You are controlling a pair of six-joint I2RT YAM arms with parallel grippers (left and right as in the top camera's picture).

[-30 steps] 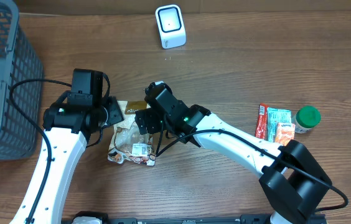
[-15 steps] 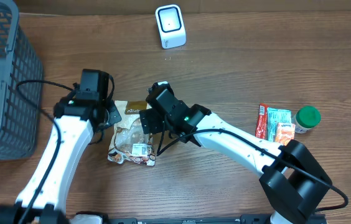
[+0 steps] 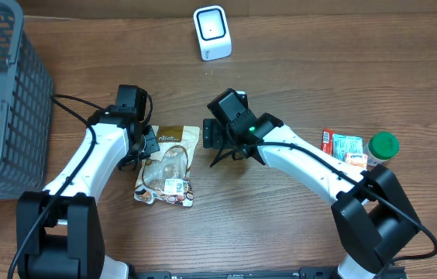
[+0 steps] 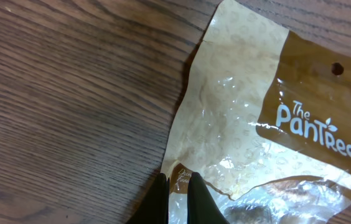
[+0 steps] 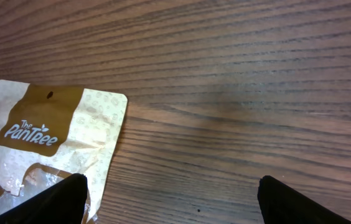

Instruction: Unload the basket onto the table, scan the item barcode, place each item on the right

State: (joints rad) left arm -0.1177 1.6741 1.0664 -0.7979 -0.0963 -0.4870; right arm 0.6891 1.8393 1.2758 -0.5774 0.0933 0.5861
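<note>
The item, a tan and brown "The PanTree" snack pouch (image 3: pixel 170 159), lies flat on the wooden table, with a small white barcode label (image 3: pixel 174 186) near its lower end. My left gripper (image 3: pixel 147 147) sits at the pouch's left edge. In the left wrist view its black fingers (image 4: pixel 201 200) are shut with the edge of the pouch (image 4: pixel 244 118) pinched between them. My right gripper (image 3: pixel 215 139) stands open just right of the pouch, touching nothing. Its wide-apart fingers (image 5: pixel 63 200) frame bare wood, and the pouch (image 5: pixel 57 134) lies at the left. The white scanner (image 3: pixel 212 32) stands at the back.
A grey mesh basket (image 3: pixel 1 93) fills the far left. At the right lie a red packet (image 3: pixel 325 150), a teal and orange packet (image 3: pixel 349 156) and a green-capped jar (image 3: pixel 383 146).
My left gripper has come down at the pouch's left edge and closed on it. The right gripper has pulled back to the right, off the pouch, still open.
</note>
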